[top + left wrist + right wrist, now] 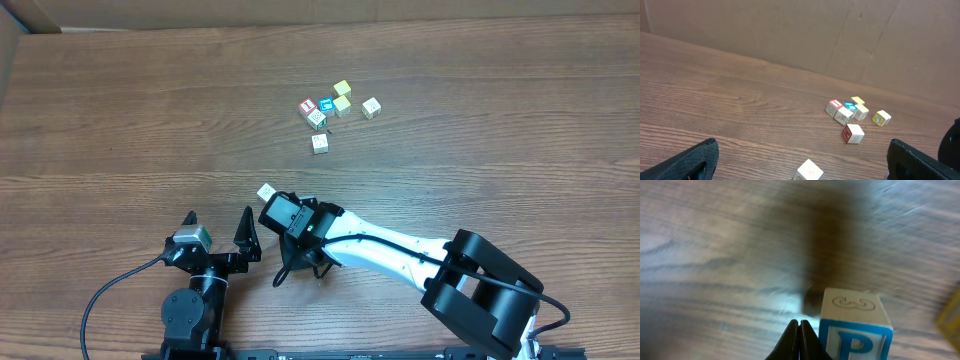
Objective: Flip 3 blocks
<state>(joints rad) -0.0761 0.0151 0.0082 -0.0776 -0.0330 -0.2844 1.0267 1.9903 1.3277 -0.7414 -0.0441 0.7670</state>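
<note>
Across the brown wood-grain bench (pixel 120 120), a small cream wooden cube (pixel 266 191) with a blue-lettered side is seen just beside the empty, pinched-together right end effector (pixel 799 330), the left end effector (pixel 218 216) spread apart; flipping is judged barely begun.

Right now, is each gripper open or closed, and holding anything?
Left gripper: open, holding nothing.
Right gripper: closed, empty, beside a blue-lettered wooden cube.
</note>
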